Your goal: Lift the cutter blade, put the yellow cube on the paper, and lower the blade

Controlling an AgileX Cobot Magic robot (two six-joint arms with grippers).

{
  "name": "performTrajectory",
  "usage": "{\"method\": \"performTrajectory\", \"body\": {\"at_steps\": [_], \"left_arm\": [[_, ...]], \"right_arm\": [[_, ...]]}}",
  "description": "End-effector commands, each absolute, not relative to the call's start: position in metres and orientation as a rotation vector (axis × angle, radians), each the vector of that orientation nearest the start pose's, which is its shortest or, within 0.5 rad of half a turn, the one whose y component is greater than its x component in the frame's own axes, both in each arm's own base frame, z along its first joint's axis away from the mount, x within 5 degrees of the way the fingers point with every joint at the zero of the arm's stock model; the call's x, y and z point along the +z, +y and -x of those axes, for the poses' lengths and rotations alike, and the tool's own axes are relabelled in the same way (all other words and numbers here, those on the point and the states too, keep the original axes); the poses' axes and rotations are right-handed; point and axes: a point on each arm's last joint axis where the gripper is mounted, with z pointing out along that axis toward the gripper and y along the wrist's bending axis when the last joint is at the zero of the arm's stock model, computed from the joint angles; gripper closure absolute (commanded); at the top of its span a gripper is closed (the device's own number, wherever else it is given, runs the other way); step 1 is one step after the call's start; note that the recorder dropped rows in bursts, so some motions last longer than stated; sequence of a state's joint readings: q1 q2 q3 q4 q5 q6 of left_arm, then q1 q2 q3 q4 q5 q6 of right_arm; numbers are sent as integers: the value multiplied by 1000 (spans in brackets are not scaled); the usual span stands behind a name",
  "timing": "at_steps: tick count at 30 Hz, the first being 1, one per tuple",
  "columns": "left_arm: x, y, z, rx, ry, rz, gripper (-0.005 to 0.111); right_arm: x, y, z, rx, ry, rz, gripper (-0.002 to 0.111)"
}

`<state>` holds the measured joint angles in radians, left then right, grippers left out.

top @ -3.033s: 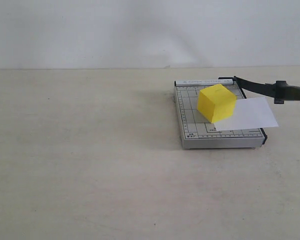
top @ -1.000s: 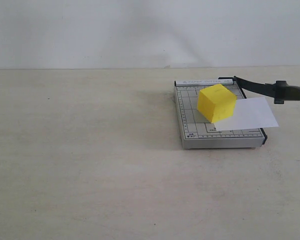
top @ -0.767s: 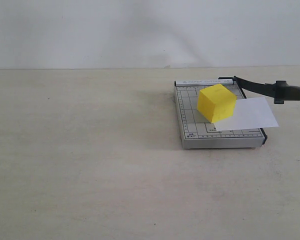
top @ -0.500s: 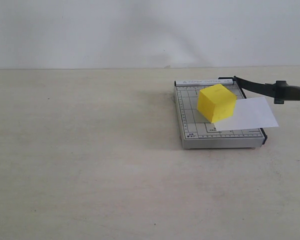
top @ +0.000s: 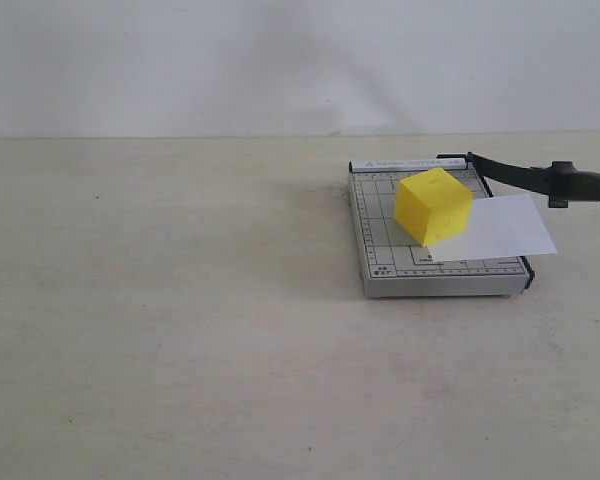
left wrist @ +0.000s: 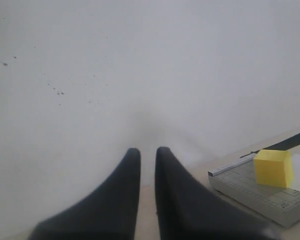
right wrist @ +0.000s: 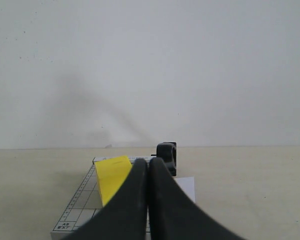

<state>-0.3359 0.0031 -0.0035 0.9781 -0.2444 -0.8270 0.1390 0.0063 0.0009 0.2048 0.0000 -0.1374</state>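
The yellow cube (top: 433, 206) stands on the grey gridded cutter base (top: 380, 245), over the left end of the white paper (top: 505, 228), which juts past the base's right side. The cutter blade (top: 510, 172) slants away from its hinge at the back right corner, with its thick handle (top: 585, 186) off to the right of the base. Neither gripper shows in the exterior view. My left gripper (left wrist: 147, 152) is shut with only a thin slit and holds nothing; cube (left wrist: 273, 168) and base (left wrist: 245, 187) lie far from it. My right gripper (right wrist: 149, 162) is shut and empty, facing the cube (right wrist: 111, 177) and handle (right wrist: 167, 156).
The cutter sits on a pale beige tabletop (top: 180, 300) in front of a plain white wall (top: 280, 60). No other objects show on the table.
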Motion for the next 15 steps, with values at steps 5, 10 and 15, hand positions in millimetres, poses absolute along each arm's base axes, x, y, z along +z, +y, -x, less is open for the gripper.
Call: {"method": "performTrajectory", "body": {"at_steps": [5,10,15], "left_arm": [[225,-33,-52,-245,1301,-468,96],[226,-31,-54,-199,1290,-470,96],[226,-31,-54,-194,1292,-462,96]], "right_arm": [[214,8,-56,162,1477,53,108],[214,8,-56,162,1477,53,108],[214,8,-56,162,1477,53,108]]}}
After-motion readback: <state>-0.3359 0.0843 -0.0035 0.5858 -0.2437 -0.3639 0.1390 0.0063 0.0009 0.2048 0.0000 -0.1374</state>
